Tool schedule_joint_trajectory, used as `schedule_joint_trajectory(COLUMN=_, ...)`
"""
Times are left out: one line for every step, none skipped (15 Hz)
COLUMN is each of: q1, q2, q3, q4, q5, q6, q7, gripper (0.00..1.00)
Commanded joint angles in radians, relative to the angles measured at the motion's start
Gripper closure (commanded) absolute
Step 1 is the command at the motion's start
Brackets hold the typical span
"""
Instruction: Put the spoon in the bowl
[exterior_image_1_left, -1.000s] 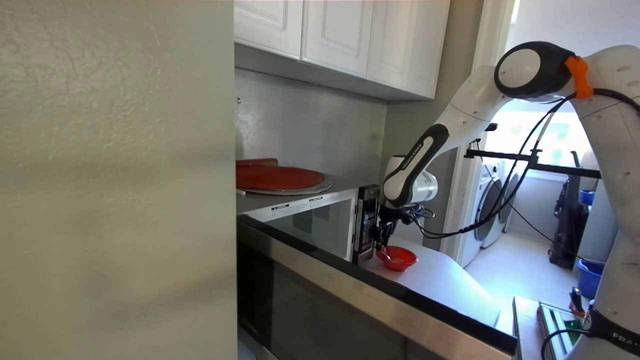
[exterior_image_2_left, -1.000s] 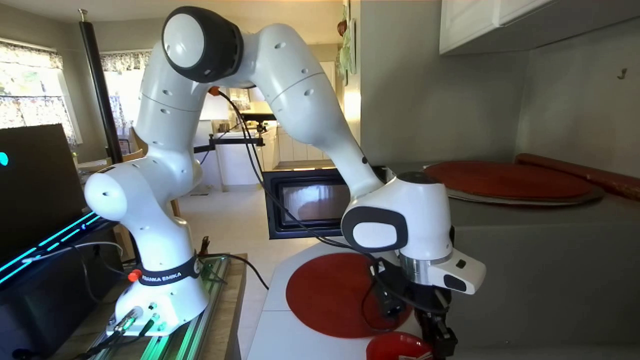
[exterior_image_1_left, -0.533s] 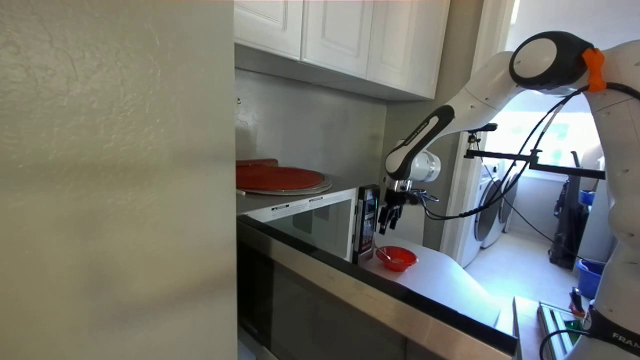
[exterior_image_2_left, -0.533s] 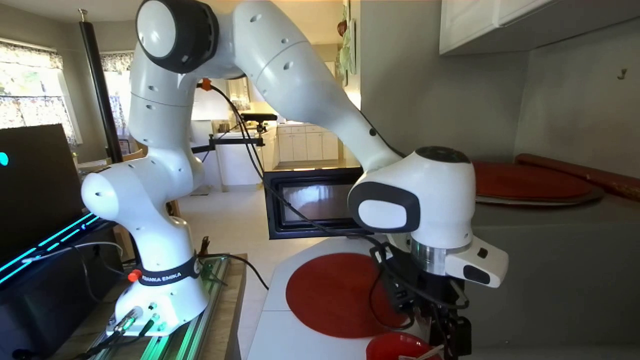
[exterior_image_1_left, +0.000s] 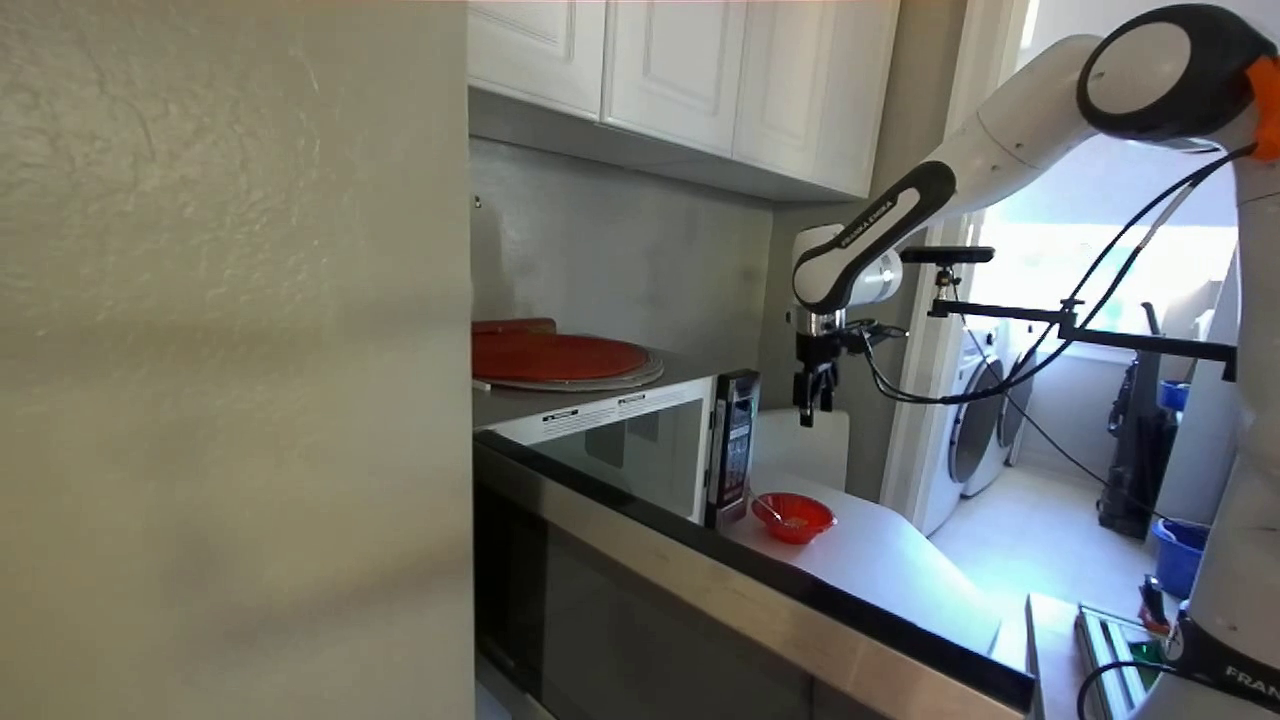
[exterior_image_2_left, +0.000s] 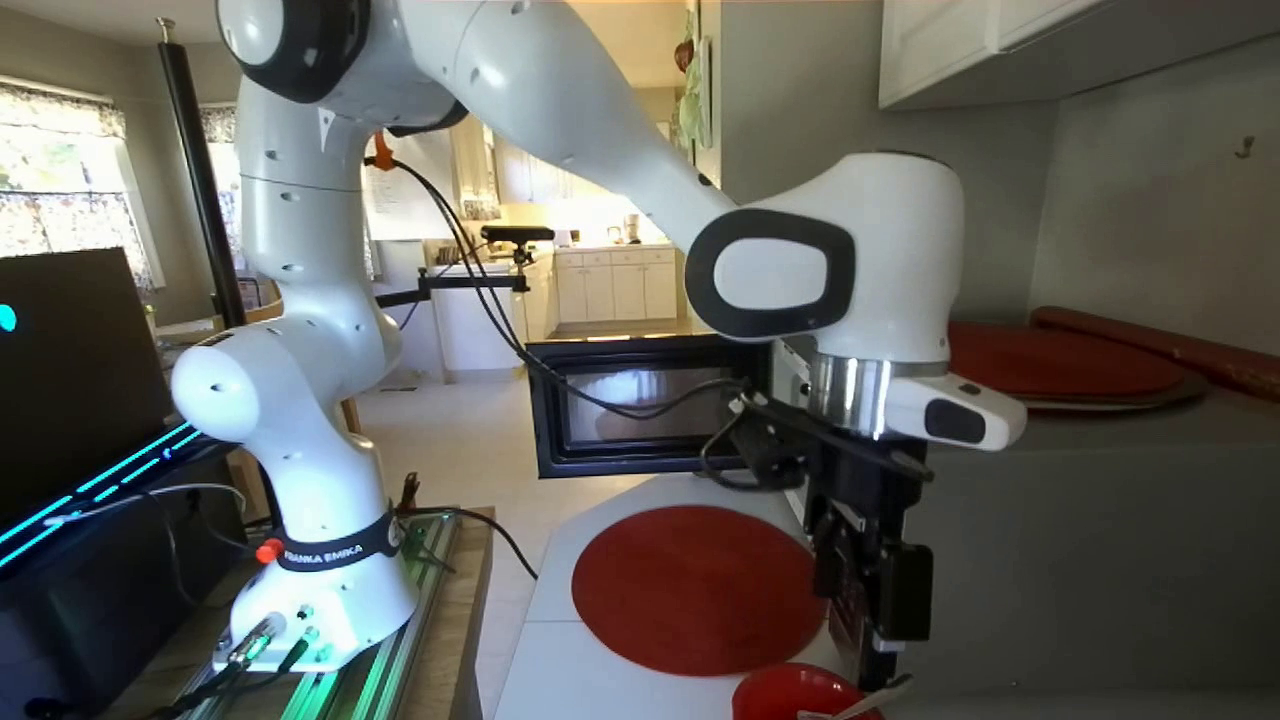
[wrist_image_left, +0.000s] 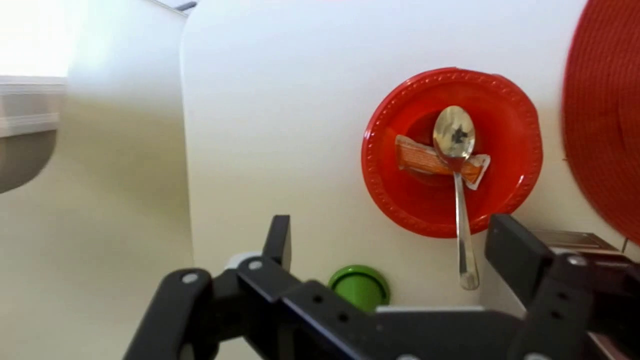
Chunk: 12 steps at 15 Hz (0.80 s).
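Observation:
The small red bowl (wrist_image_left: 510, 150) stands on the white table, also visible in both exterior views (exterior_image_1_left: 803, 535) (exterior_image_2_left: 785, 690). Inside it rests the metal spoon (wrist_image_left: 454, 132), its head on an orange packet and its handle leaning out over the rim. An exterior view also shows the spoon's handle (exterior_image_2_left: 872, 702) sticking up from the bowl. My gripper (wrist_image_left: 390, 222) is open with wide-spread fingers and grips nothing. It hangs above the handle end of the spoon, clear of the bowl in an exterior view (exterior_image_1_left: 815, 415).
A green round object (wrist_image_left: 362, 290) sits on the table near the bowl, partly behind the gripper. A flat red round mat (exterior_image_2_left: 700, 590) lies beside the bowl. The microwave's door (exterior_image_2_left: 620, 410) stands open, and a red disc (exterior_image_1_left: 560, 355) lies on top of the microwave.
My gripper was down at the spoon's handle by the bowl's rim a second ago. It has let go and risen well above. The spoon has stayed in the bowl.

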Motion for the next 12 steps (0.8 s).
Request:
schedule_joint_trajectory(q1=0.071, q2=-0.168, q3=-0.045, q4=-0.091, q5=-0.165, q6=-0.002, q7=0.165, gripper=0.0)
schedule_joint_trajectory(q1=0.079, q2=-0.198, q3=-0.044, q4=-0.099, q5=-0.194, q6=-0.017, q7=0.174, gripper=0.0)
schedule_joint_trajectory(q1=0.084, q2=-0.224, q3=-0.04, q4=-0.108, q5=-0.213, q6=-0.028, q7=0.165, gripper=0.0)
schedule_joint_trajectory(q1=0.071, q2=-0.138, q3=-0.04, q4=-0.043, q5=-0.154, q6=-0.013, q7=0.132, gripper=0.0)
schedule_joint_trajectory(q1=0.075, q2=-0.16, q3=-0.039, q4=-0.05, q5=-0.158, q6=-0.016, q7=0.134, gripper=0.0)
schedule_joint_trajectory(q1=0.075, q2=-0.164, q3=-0.039, q4=-0.049, q5=-0.158, q6=-0.016, q7=0.134, gripper=0.0)
schedule_joint_trajectory(q1=0.075, q2=-0.159, q3=-0.04, q4=-0.049, q5=-0.158, q6=-0.016, q7=0.134, gripper=0.0)
schedule_joint_trajectory(q1=0.074, q2=-0.151, q3=-0.04, q4=-0.048, q5=-0.158, q6=-0.016, q7=0.134, gripper=0.0)
schedule_joint_trajectory(q1=0.074, q2=-0.145, q3=-0.041, q4=-0.048, q5=-0.158, q6=-0.015, q7=0.134, gripper=0.0)
schedule_joint_trajectory(q1=0.074, q2=-0.142, q3=-0.041, q4=-0.048, q5=-0.158, q6=-0.015, q7=0.134, gripper=0.0)
schedule_joint_trajectory(q1=0.074, q2=-0.14, q3=-0.041, q4=-0.048, q5=-0.158, q6=-0.015, q7=0.134, gripper=0.0)
schedule_joint_trajectory(q1=0.074, q2=-0.14, q3=-0.041, q4=-0.048, q5=-0.158, q6=-0.015, q7=0.134, gripper=0.0)
